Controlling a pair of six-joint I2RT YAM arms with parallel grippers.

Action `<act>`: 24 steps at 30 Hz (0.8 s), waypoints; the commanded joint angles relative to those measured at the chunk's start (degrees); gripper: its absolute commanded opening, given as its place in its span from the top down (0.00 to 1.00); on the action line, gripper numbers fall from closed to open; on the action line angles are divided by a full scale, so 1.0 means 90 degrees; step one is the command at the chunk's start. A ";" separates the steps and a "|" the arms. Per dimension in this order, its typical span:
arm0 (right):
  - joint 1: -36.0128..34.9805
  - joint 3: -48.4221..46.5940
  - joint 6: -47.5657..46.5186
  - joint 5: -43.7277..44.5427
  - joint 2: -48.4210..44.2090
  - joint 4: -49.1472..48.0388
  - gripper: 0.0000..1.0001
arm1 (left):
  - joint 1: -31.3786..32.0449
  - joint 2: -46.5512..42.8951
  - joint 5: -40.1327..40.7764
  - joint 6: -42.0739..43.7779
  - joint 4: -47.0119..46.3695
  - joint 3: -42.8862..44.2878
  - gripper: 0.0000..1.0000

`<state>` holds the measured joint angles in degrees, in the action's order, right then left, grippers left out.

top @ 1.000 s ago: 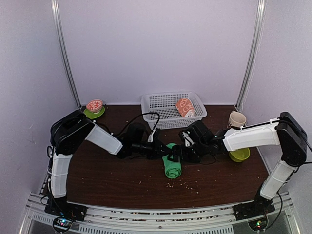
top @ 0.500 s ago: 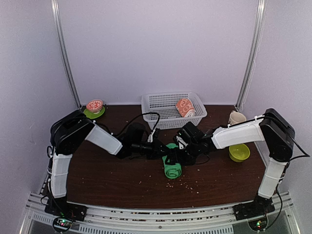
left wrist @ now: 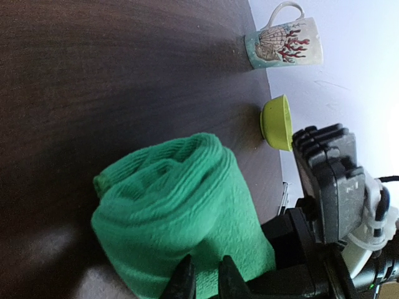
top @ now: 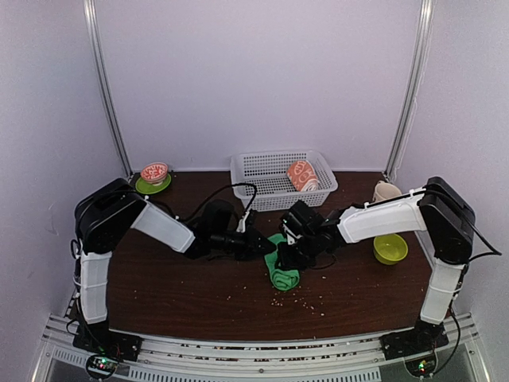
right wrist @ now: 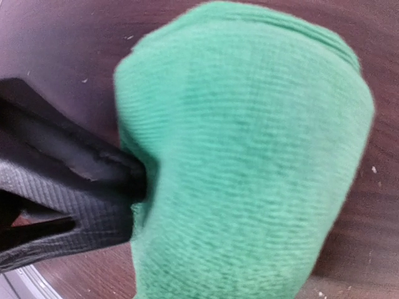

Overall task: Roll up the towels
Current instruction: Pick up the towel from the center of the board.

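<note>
Top external view puts the green towel [top: 282, 272] at the centre of the frame, rolled into a short fat cylinder whose long axis runs up and down the picture. Both arms meet at its upper end — the left gripper [top: 268, 245] reaching in from the left, the right gripper [top: 288, 253] from the right, each touching the cloth. In the left wrist view the left one's fingertips [left wrist: 185, 281] are nearly together, in front of the roll with nothing pinched between them. The right one's jaws are at the blurred green cloth, and I cannot tell how wide they stand. The orange towel [top: 302, 175] lies rolled in the basket [top: 253, 165], up and slightly right of the green roll — probably where a lift would head.
</note>
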<state>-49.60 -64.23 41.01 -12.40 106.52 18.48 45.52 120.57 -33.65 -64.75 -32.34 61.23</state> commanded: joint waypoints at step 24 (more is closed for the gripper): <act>0.1905 -0.4325 -0.2217 0.2118 -0.0210 0.2173 1.00 | -0.0271 -0.3729 0.3339 0.2565 0.4643 0.0266 0.81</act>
<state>-34.44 -98.41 25.08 3.53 99.31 41.56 44.01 85.32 -9.02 -46.15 4.78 61.17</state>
